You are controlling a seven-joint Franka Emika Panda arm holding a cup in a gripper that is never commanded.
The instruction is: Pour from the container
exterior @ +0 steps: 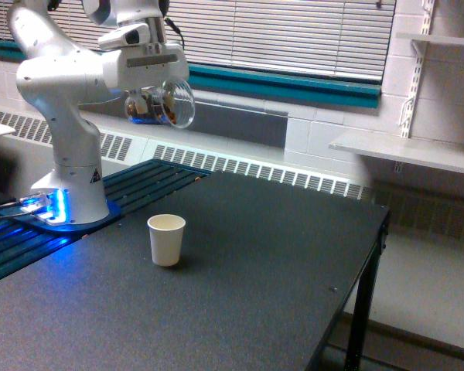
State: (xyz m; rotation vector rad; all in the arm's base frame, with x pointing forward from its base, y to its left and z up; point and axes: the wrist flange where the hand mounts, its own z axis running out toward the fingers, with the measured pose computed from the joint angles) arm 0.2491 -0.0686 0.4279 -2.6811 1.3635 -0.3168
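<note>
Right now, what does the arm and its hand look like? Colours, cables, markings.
The arm is glossy white with rounded, bulbous joint housings and darker grey seams at the joints. Its round base carries a small dark triangular sticker and glows blue at the foot. The hand is a boxy white block with grey trim; a dark cable loops beside it. No other markings are legible.
</note>
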